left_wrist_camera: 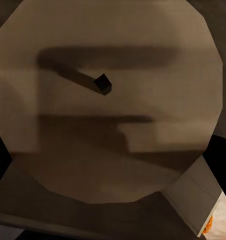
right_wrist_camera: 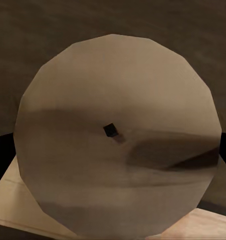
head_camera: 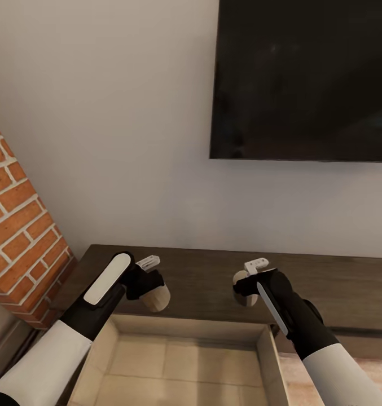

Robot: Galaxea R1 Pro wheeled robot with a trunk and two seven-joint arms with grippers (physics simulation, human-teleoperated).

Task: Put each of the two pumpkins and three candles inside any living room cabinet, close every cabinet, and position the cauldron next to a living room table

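Filling both wrist views, candles sit pinched in our left gripper (head_camera: 151, 276) and right gripper (head_camera: 248, 280), mid-frame above the cabinet's (head_camera: 337, 287) open drawer (head_camera: 185, 366), so we should lower each inside before spreading the jaws.

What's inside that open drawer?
The open drawer shows just pale beige bottom panels. Its near end runs out of view. Each claw, left and right, holds a candle above it.
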